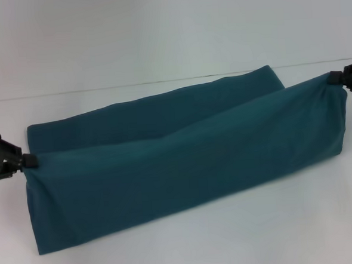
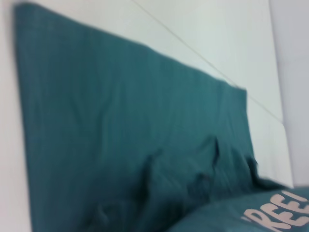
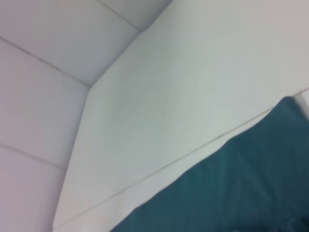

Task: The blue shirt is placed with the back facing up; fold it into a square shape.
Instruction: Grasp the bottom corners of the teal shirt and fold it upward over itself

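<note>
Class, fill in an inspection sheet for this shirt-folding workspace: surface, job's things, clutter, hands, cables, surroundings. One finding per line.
Surface: white table, seam line along its far part.
Job's things: blue shirt, its near edge lifted and stretched between both hands, the rest lying flat behind; white lettering shows on the raised part in the left wrist view.
Clutter: nothing seen.
Hands: left hand shut on the shirt's left end; right hand shut on its right end, higher in the head view.
Cables: nothing seen.
Surroundings: plain white panelled wall behind the table.
</note>
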`<action>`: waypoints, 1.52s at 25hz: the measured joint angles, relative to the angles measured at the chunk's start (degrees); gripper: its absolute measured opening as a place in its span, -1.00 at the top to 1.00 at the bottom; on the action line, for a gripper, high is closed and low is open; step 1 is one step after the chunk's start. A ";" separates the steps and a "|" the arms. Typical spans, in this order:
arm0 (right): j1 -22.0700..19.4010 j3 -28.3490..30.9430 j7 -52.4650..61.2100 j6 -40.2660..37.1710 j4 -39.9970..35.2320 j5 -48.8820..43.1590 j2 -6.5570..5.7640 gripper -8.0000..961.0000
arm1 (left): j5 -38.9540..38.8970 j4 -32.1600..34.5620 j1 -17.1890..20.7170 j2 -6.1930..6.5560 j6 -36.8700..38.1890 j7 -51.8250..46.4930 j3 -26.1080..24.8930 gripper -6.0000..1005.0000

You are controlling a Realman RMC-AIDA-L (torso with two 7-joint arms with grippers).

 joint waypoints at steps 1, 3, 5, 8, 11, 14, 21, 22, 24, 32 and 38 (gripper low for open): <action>0.07 -0.16 -0.16 1.57 0.08 0.20 0.65 0.87 | 0.00 -0.38 -0.06 -0.13 -1.54 -0.15 0.13 0.89; 0.45 -0.82 -1.07 6.75 0.15 0.50 2.37 0.87 | -0.02 -0.96 -0.08 -0.56 -4.40 -0.34 0.42 0.89; 0.62 -0.89 -1.39 8.13 0.19 0.51 2.88 0.87 | -0.18 -1.51 -0.09 -1.21 -7.74 -0.38 0.56 0.89; 1.20 -1.52 -1.79 10.92 0.62 0.54 4.00 0.87 | -0.42 -1.63 -0.10 -2.06 -10.60 -0.16 0.56 0.89; 1.53 -3.13 -0.63 9.30 1.26 0.55 4.20 0.87 | -0.48 -1.57 -0.02 -2.57 -10.99 0.29 0.55 0.89; 1.48 -4.04 0.91 4.40 1.20 0.55 4.17 0.87 | -0.55 -1.08 0.51 -2.66 -10.46 0.60 0.49 0.89; -0.78 -3.47 1.51 1.58 0.92 4.98 3.86 0.87 | -2.07 0.24 1.12 -2.45 -10.12 1.07 0.44 0.89; -1.09 -3.47 1.34 1.55 0.88 6.29 3.79 0.87 | -2.44 0.51 1.13 -2.43 -10.01 1.09 0.48 0.89; -1.40 -3.47 0.60 1.87 0.76 8.80 3.67 0.87 | -3.13 1.18 0.98 -2.28 -9.94 1.00 0.51 0.89; 0.93 -4.97 -5.43 12.22 1.37 14.26 4.17 0.87 | -2.95 0.75 -1.91 -0.98 -16.02 -0.53 1.37 0.89; 4.06 -11.23 -7.20 27.31 4.67 14.13 5.53 0.87 | -2.93 -1.45 -3.01 -1.73 -25.30 -0.61 6.20 0.89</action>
